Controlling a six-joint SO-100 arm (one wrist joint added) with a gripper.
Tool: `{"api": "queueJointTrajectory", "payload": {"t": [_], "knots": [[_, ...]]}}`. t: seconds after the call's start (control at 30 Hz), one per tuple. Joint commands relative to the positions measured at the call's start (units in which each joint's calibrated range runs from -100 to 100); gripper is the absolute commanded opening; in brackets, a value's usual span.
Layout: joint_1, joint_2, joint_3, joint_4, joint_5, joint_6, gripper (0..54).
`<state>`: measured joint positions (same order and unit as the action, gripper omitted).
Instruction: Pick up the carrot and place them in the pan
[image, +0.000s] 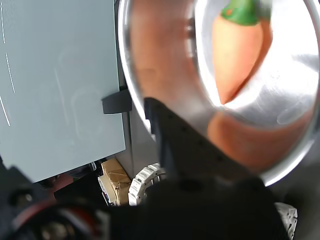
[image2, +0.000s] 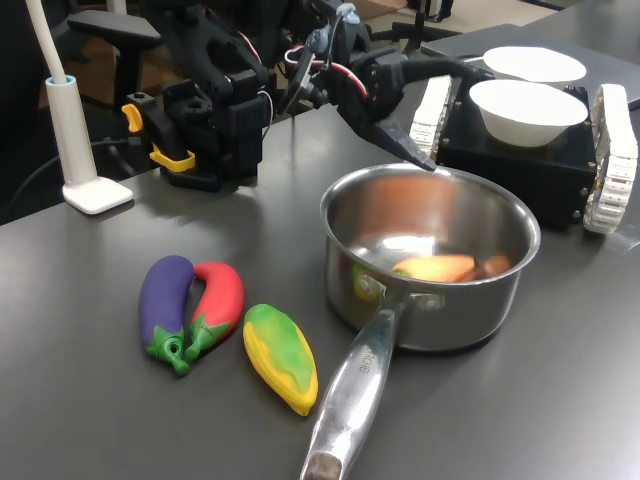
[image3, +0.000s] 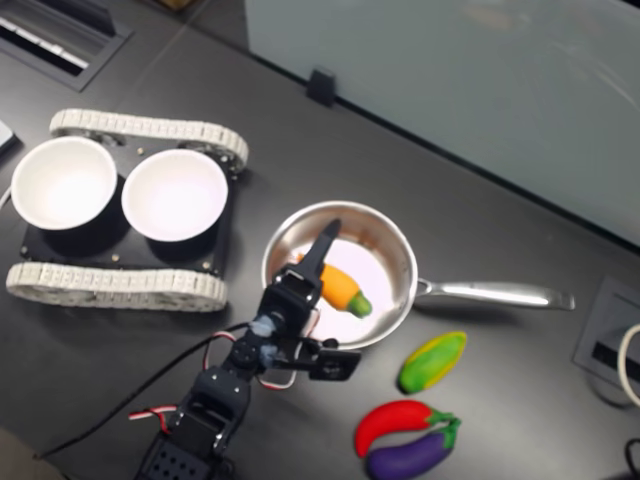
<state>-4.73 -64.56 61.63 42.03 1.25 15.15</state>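
- The carrot (image3: 342, 287) is seen lying on the floor of the pan (image3: 395, 245), green end toward the handle side in the second exterior view; it is shown free of the gripper in all three views
- The placing step is therefore judged complete; only withdrawal of the arm from above the pan appears to be left
- The gripper (image2: 400, 135) is held over the far rim of the pan in the first exterior view, with nothing between its jaws; only one dark pointed finger is clearly resolved, but the jaws are parted almost fully
- In the wrist view the carrot (image: 239, 55) is seen directly and again as an orange reflection in the polished wall, which may be mistaken for a second object
- In the first exterior view the carrot (image2: 437, 267) is partly hidden by the near wall of the pan (image2: 430, 320)
- The yellow-green corn toy (image2: 281, 356), red pepper toy (image2: 217, 300) and purple aubergine toy (image2: 164, 300) are left on the table (image2: 90, 400) outside the pan
- The arm's base is cut off at the lower edge of the second exterior view
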Motion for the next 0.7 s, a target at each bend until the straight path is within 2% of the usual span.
{"api": "queueJointTrajectory", "payload": {"t": [0.0,0.03,0.1,0.23,0.4,0.47,0.57,0.67], "knots": [[0.0,-5.6,-0.8,0.6,-0.2,0.5,49.1],[0.3,-6.3,-0.8,0.8,-0.4,0.5,48.6],[0.5,-8.3,-0.7,1.3,-0.3,0.5,43.9],[-0.3,-11.9,-0.9,1.8,-0.6,0.4,26.8],[-1.2,-14.4,-3.3,4.4,0.5,0.0,11.5],[-1.6,-15.5,-3.7,4.8,1.9,-1.4,4.8],[-1.8,-17.4,-4.5,6.2,1.1,-1.8,2.5],[-0.5,-18.0,-7.4,10.0,0.0,-4.7,0.7]]}}
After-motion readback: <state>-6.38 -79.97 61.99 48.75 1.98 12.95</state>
